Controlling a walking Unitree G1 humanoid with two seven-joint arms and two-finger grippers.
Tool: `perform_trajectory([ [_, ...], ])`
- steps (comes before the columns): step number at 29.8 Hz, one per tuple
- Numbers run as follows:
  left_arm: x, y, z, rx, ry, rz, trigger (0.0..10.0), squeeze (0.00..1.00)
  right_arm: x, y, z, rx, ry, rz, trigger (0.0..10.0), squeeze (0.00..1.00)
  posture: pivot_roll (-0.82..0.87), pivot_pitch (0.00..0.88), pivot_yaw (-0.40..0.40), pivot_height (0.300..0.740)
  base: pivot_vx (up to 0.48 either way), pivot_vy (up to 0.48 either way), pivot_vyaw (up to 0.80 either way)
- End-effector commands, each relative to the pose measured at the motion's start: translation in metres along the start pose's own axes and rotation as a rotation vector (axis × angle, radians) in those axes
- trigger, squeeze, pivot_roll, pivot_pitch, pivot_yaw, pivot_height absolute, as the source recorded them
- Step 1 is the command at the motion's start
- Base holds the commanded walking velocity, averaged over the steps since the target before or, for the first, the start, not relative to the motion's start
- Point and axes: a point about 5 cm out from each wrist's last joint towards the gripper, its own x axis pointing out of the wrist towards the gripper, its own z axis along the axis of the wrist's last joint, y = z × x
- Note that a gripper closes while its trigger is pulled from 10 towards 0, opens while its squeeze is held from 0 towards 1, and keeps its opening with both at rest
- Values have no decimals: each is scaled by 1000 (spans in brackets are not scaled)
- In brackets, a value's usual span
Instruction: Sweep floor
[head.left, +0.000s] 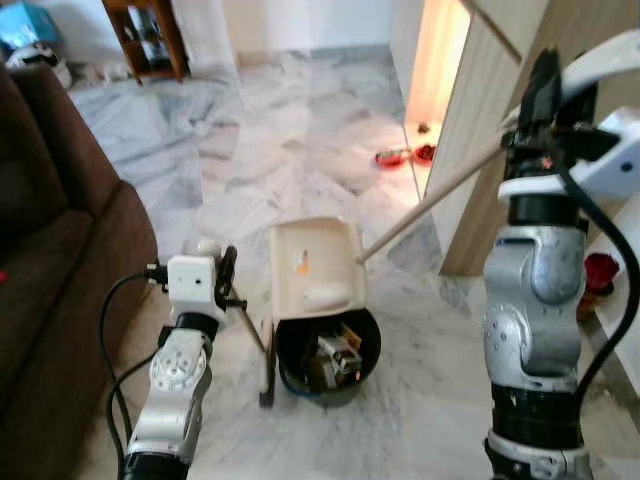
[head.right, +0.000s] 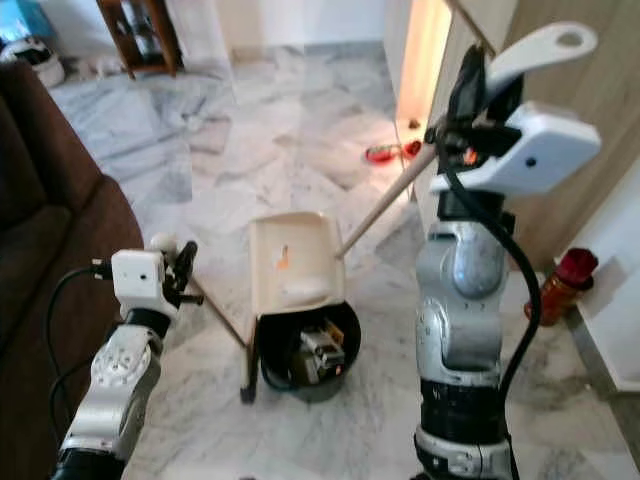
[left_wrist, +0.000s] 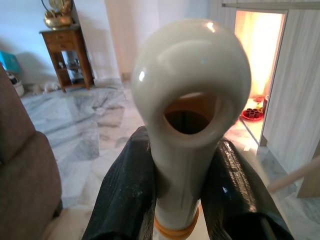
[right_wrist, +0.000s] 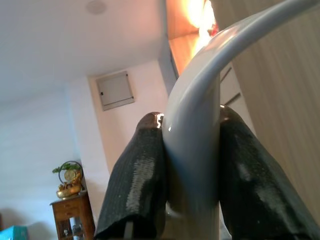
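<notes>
A cream dustpan (head.left: 315, 268) stands tipped upright over a dark round bin (head.left: 330, 360) that holds rubbish. Its thin handle rod (head.left: 250, 325) rises to my right gripper. In the left wrist view, my left gripper (left_wrist: 182, 185) is shut on the broom's cream looped end (left_wrist: 190, 115). My right gripper (head.left: 540, 90) is raised at the right, shut on the dustpan handle's white top (head.right: 545, 45). The broom's wooden stick (head.left: 430, 205) slants down to the floor beside the bin. In the right wrist view, both fingers (right_wrist: 140, 175) press against the white handle (right_wrist: 192, 150).
A brown sofa (head.left: 50, 250) fills the left side. A wooden panel (head.left: 490, 130) and a lit doorway stand at the right, with red bowls (head.left: 392, 157) on the floor there. A red bottle (head.right: 565, 280) stands at the far right. A wooden side table (head.left: 148, 35) is at the back.
</notes>
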Motion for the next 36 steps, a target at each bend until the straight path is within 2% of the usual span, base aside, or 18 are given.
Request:
perform_trajectory([
  [1,2,5,11,19,-60,18,10000,0,4,6,14,41,-61,10,10000,0,27,71,68,740,0,0,0],
  [12,2,5,11,19,-56,12,10000,0,-2,17,10,-49,-71,51,10000,0,28,83,69,740,0,0,0],
  [13,2,4,11,19,-56,10,10000,0,-3,19,10,-52,-71,54,10000,0,28,83,69,740,0,0,0],
  [14,2,4,11,20,-55,9,10000,0,-9,29,7,-76,-70,88,10000,0,28,83,69,740,0,0,0],
  [16,2,4,11,20,-55,8,10000,0,-11,32,6,-86,-70,101,10000,0,28,83,69,740,0,0,0],
  [17,2,4,11,20,-54,8,10000,0,-16,41,4,-102,-66,139,10000,0,28,83,69,740,0,0,0],
  [25,1,2,11,31,-58,-8,10000,0,-36,70,-3,-150,-66,239,10000,0,25,88,69,740,0,0,0],
  [31,0,1,10,35,-60,-16,10000,0,-42,80,1,-141,-90,236,10000,0,24,65,70,740,0,0,0],
  [36,0,0,10,41,-62,-25,10000,0,-44,83,4,-138,-106,221,10000,0,26,54,71,740,0,0,0],
])
